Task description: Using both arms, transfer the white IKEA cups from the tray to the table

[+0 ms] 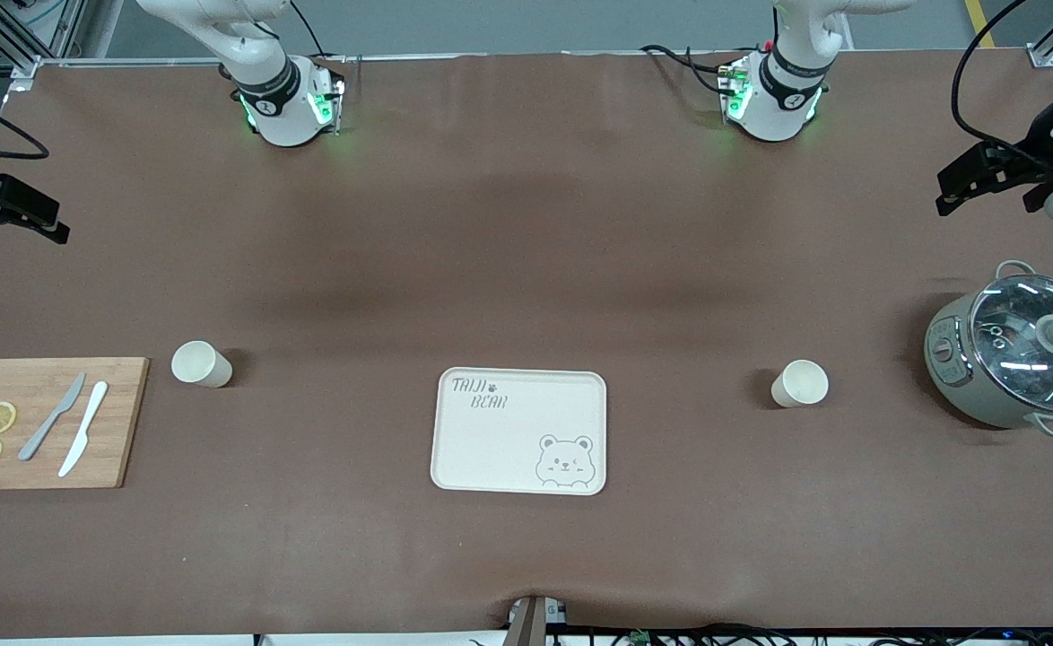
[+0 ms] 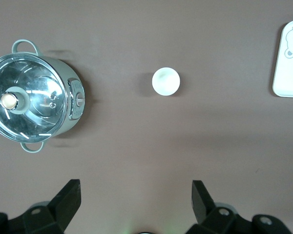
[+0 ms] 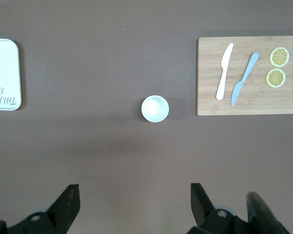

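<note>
Two cream-white cups stand upright on the brown table, one on each side of the bear-printed tray [image 1: 509, 440]. One cup [image 1: 201, 364] is toward the right arm's end and shows in the right wrist view [image 3: 155, 108]. The other cup [image 1: 799, 384] is toward the left arm's end and shows in the left wrist view [image 2: 166, 81]. My right gripper [image 1: 56, 224] [image 3: 135, 195] is open and empty, high over the table by the cutting board's end. My left gripper [image 1: 946, 193] [image 2: 136, 195] is open and empty, high over the table by the pot's end.
A grey-green glass-lidded pot [image 1: 1015, 350] [image 2: 31, 101] stands at the left arm's end. A wooden cutting board [image 1: 123, 422] [image 3: 210, 87] with two knives and two lemon slices lies at the right arm's end. The tray's edge shows in both wrist views [image 2: 290, 63] [image 3: 4, 73].
</note>
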`<move>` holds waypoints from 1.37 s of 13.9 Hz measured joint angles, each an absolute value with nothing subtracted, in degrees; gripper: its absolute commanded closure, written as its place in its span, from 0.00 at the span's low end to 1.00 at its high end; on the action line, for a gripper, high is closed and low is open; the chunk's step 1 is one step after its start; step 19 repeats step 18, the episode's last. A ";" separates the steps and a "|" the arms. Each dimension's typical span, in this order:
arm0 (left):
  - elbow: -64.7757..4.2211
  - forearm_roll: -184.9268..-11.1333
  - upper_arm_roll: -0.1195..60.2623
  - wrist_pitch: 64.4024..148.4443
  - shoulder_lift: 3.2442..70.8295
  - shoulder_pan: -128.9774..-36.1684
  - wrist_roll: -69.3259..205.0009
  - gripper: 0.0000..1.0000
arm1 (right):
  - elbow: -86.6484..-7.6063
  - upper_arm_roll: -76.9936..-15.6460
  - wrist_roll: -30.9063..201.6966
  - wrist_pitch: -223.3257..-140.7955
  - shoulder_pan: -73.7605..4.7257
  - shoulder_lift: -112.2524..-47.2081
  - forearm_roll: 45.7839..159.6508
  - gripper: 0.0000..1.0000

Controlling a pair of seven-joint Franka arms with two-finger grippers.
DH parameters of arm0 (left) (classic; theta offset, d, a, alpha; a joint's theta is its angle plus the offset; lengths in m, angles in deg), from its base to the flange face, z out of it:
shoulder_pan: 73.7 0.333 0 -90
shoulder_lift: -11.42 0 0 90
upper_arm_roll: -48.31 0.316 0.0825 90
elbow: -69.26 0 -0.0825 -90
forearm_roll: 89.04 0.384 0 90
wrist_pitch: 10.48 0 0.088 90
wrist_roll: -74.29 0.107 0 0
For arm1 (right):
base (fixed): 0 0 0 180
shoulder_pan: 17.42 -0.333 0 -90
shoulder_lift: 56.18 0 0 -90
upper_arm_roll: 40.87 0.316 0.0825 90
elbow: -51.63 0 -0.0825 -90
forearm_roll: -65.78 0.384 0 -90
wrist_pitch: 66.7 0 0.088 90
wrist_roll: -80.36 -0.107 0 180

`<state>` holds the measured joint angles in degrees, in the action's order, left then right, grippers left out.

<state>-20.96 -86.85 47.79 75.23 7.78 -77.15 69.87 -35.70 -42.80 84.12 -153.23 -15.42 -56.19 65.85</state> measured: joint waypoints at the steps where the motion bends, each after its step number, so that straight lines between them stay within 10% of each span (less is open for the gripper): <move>1: -21.17 -86.85 47.79 75.20 7.69 -77.14 69.87 0.00 | -35.71 -42.81 84.12 -153.23 -15.42 -56.19 65.85 0.00; 19: -17.81 -86.85 48.07 75.46 9.29 -76.83 69.87 0.00 | -35.88 -42.92 84.05 -153.23 -15.37 -56.19 65.85 0.00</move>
